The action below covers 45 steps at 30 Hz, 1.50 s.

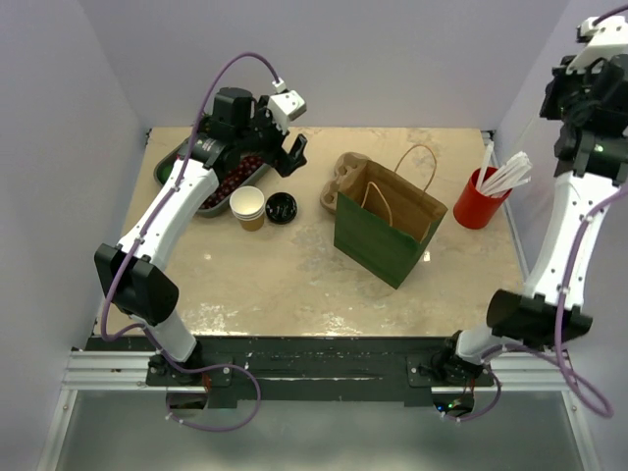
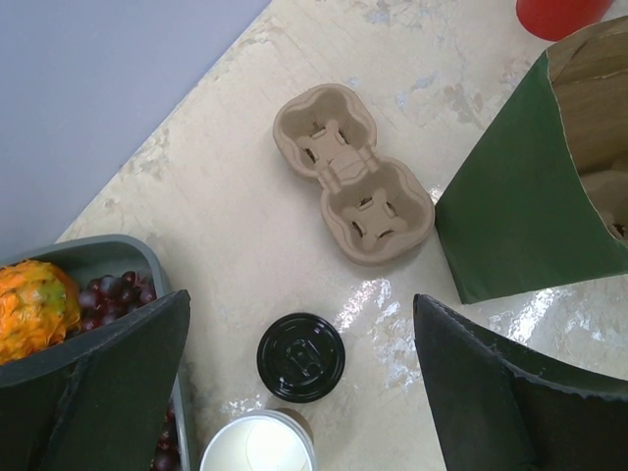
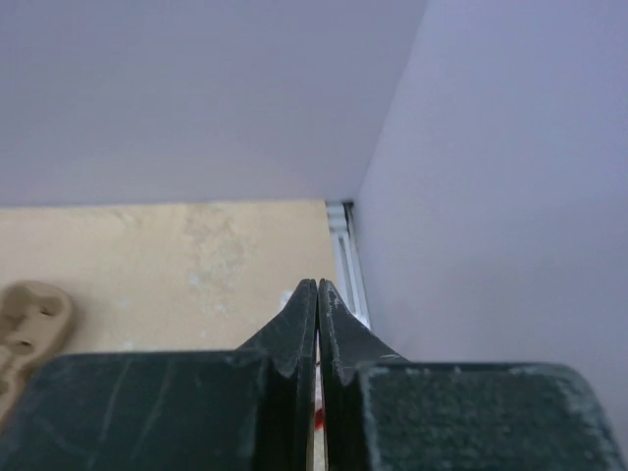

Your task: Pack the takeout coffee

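Observation:
A stack of takeout coffee cups (image 1: 247, 206), kraft-tan and white inside, stands open on the table beside the grey tray. A round black lid (image 1: 281, 208) lies flat just to its right. In the left wrist view the lid (image 2: 301, 357) is on the table below my left gripper (image 2: 299, 297), whose jaws are wide open and hold nothing. The top cup's rim (image 2: 260, 446) shows at the bottom edge. The green paper bag (image 1: 388, 221) stands open mid-table. My right gripper (image 3: 317, 287) is shut on nothing, raised high at the back right corner.
A pulp two-cup carrier (image 1: 340, 177) lies behind the bag; the carrier (image 2: 351, 175) is empty. A grey tray (image 2: 118, 257) with dark grapes and an orange fruit (image 2: 34, 304) sits back left. A red cup (image 1: 478, 201) of white straws stands right of the bag.

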Tool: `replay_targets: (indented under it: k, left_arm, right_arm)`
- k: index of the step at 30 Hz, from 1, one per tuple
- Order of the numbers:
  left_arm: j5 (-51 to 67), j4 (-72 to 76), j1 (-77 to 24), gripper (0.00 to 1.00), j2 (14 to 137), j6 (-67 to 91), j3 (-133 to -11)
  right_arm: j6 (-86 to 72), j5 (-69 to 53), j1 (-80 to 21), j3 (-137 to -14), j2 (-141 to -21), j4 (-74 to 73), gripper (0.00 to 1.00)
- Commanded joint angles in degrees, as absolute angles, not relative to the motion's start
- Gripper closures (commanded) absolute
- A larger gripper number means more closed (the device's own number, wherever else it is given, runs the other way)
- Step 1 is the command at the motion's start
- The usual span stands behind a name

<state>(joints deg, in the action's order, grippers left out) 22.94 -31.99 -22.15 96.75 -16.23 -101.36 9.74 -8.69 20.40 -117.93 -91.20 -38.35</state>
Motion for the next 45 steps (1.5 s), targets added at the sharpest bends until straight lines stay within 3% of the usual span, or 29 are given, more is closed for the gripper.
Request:
replay_targets:
  k: [1, 5, 12, 21, 26, 30, 33, 37, 38, 39, 42, 45]
  left_arm:
    - [25.05, -29.09, -21.80, 0.00, 95.71, -16.00, -104.06]
    - [24.87, -29.27, -21.80, 0.00, 96.33, -15.91, -106.08]
    - [24.17, -29.71, -21.80, 0.00, 96.42, -16.00, -107.14]
    - [22.94, -30.32, -21.88, 0.00, 94.75, -16.79, -105.65]
    - [22.59, -30.58, -21.88, 0.00, 94.13, -17.14, -105.29]
    - [22.15, -30.76, -21.88, 0.00, 93.87, -17.58, -105.12]
    - [21.97, -30.85, -21.88, 0.00, 93.87, -17.93, -104.94]
    - [21.10, -30.67, -21.88, 0.00, 93.87, -18.19, -105.12]
    - [20.48, -30.41, -21.80, 0.00, 93.87, -17.93, -105.20]
    - [19.70, -30.24, -21.88, 0.00, 93.87, -17.76, -105.47]
    - [13.29, -28.74, -21.80, 0.00, 93.78, -16.26, -106.61]
    - [7.22, -27.34, -20.84, 0.00, 93.52, -15.74, -107.93]
  right_arm:
    - [5.11, -23.67, 20.48, -116.28, -82.91, -29.55, 1.00]
    - [0.45, -42.94, 20.39, -114.87, -79.37, -23.40, 1.00]
    - [-26.52, -64.76, 20.39, -117.43, -83.58, -13.47, 1.00]
    - [-27.43, -72.69, 20.30, -112.24, -84.03, -16.16, 1.00]
    - [-7.98, -69.62, 18.55, -114.60, -86.30, -39.46, 1.00]
    - [9.38, -65.31, 14.25, -122.59, -91.92, -60.96, 0.51]
    - [12.05, -64.07, 12.57, -125.59, -92.20, -63.73, 0.43]
    - [0.99, -58.56, 12.57, -124.72, -88.87, -45.86, 0.25]
    - [-4.08, -51.23, 12.57, -123.67, -88.07, -42.57, 0.17]
    - [-5.78, -47.32, 12.57, -122.44, -87.11, -39.58, 0.01]
    - [-8.26, -32.03, 12.48, -115.51, -83.59, -30.42, 0.01]
    - [-6.95, -19.48, 12.48, -117.23, -84.63, -29.97, 0.01]
